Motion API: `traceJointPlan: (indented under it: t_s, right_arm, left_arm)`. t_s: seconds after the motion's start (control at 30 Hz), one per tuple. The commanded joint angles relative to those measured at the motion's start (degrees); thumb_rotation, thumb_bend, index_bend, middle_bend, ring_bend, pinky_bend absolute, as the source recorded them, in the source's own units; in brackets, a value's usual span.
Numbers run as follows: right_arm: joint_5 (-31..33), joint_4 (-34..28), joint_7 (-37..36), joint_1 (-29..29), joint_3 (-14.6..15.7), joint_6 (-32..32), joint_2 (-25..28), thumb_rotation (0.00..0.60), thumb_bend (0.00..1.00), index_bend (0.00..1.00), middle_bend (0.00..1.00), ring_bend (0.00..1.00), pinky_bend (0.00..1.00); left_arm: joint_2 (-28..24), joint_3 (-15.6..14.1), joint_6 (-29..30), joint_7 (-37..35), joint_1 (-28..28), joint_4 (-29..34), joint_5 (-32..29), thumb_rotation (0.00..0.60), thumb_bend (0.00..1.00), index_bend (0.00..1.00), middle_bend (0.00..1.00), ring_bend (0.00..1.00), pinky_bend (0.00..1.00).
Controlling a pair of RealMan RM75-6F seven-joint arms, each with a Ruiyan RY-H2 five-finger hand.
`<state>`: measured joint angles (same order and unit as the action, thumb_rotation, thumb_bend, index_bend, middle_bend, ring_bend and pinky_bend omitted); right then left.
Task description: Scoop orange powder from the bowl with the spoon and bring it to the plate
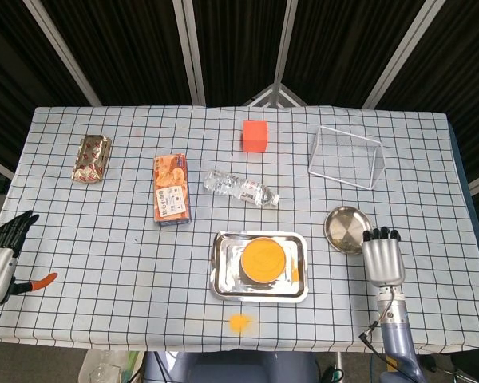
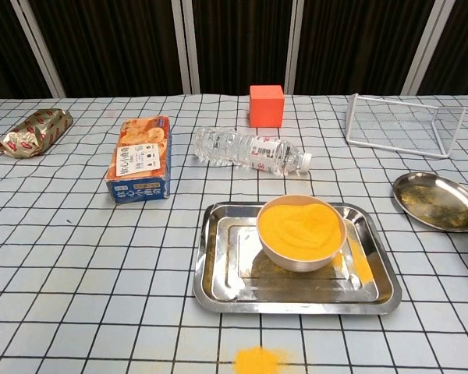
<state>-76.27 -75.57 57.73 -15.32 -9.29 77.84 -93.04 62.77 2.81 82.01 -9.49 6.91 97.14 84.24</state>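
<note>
At the near right edge of the worktop: the right hand [image 1: 382, 258] hovers just beside the round steel plate [image 1: 347, 229], fingers pointing away from the robot and curled downward, side by side.
Right hand's hold: nothing shows in it from above; its palm side is hidden, so whether it carries the spoon cannot be told.
Spoon: not made out in either view.
Round steel plate: lies on the checked cloth right of the tray; the chest view shows a thin dusting of powder on it, with its right rim near the frame edge.
White bowl of orange powder [image 2: 301, 231]: stands in the rectangular steel tray [image 2: 218, 274], near its middle, heaped full; spilled powder lies on the tray beside it.
Orange powder spill [image 2: 257, 360]: a small heap on the cloth in front of the tray, partly cut off at the bottom of the chest view.
Left hand [image 1: 1, 255]: at the far left edge, off the worktop's corner, dark fingers apart and holding nothing; its arm is cut off by the frame.
Orange tip beside the left hand: the hand's own thumb.
Worktop [image 1: 104, 239]: covered by a white cloth with a black grid.
</note>
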Motion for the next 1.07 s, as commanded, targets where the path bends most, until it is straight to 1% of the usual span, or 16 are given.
traceJointPlan:
  t_s: [0.03,0.17,0.33,0.37,0.47,0.53,0.63,0.7,0.77,0.8,0.93,1.07]
  right_arm:
    - [0.1,-1.5,0.5,0.3,0.6,0.8,0.6,0.600,0.43,0.24,0.30,0.23,0.37]
    - [0.0,-3.3,0.7,0.7,0.9,1.8,1.4,0.600,0.42,0.20,0.27,0.22,0.37]
    - [-0.8,-5.6,0.3,1.2,1.8,2.8,3.4,0.600,0.42,0.20,0.26,0.21,0.35]
    - [-1.2,-6.4,-0.3,1.4,2.1,3.2,4.1,0.600,0.42,0.20,0.26,0.21,0.34]
    - [-2.9,-9.2,-3.3,2.6,3.1,4.7,6.9,0.600,0.42,0.19,0.25,0.18,0.25]
    - [-5.6,-11.1,-6.6,3.8,4.6,6.7,10.1,0.600,0.42,0.18,0.23,0.15,0.21]
    - [-8.9,-12.7,-11.1,5.7,6.5,9.6,14.0,0.600,0.42,0.08,0.17,0.08,0.13]
    - [-10.2,-14.3,-15.4,7.7,7.9,11.6,17.2,0.600,0.41,0.01,0.10,0.02,0.04]
    - [-10.5,-15.7,-19.7,9.7,9.1,13.1,20.0,0.600,0.39,0.00,0.03,0.00,0.00]
    - [-10.1,-16.6,-21.8,10.7,9.6,13.6,21.4,0.600,0.37,0.00,0.01,0.00,0.00]
    - [-10.5,-19.0,-30.7,13.5,10.8,15.6,26.4,0.600,0.31,0.00,0.00,0.00,0.00]
    - [-11.7,-20.1,-38.5,14.5,11.8,15.8,28.8,0.600,0.30,0.00,0.00,0.00,0.00]
  left_arm:
    - [0.0,0.0,0.0,0.0,0.0,0.0,0.0,0.600,0.01,0.00,0.00,0.00,0.00]
    - [0.0,0.0,0.1,0.0,-0.1,0.1,0.0,0.600,0.01,0.00,0.00,0.00,0.00]
    - [-0.1,0.0,0.0,0.0,-0.1,0.1,0.0,0.600,0.01,0.00,0.00,0.00,0.00]
    - [-0.1,0.0,0.0,-0.1,-0.1,0.1,0.0,0.600,0.01,0.00,0.00,0.00,0.00]
    - [-0.2,0.0,0.2,-0.3,-0.2,0.0,0.1,0.600,0.01,0.00,0.00,0.00,0.00]
    - [-0.2,0.0,0.2,-0.6,-0.2,-0.1,0.2,0.600,0.01,0.00,0.00,0.00,0.00]
    - [-0.2,-0.1,0.3,-0.6,-0.2,-0.3,0.6,0.600,0.01,0.00,0.00,0.00,0.00]
    - [-0.2,-0.3,0.6,-0.4,-0.1,-0.7,1.2,0.600,0.01,0.00,0.00,0.00,0.00]
    - [0.0,-0.4,1.1,0.2,-0.2,-1.3,1.9,0.600,0.01,0.00,0.00,0.00,0.00]
    - [0.1,-0.4,1.3,0.6,-0.2,-1.6,2.3,0.600,0.01,0.00,0.00,0.00,0.00]
    - [0.6,-0.7,2.1,3.0,-0.2,-3.1,3.6,0.600,0.00,0.00,0.00,0.00,0.00]
    - [1.1,-0.9,3.1,5.1,-0.3,-4.3,4.7,0.600,0.00,0.00,0.00,0.00,0.00]
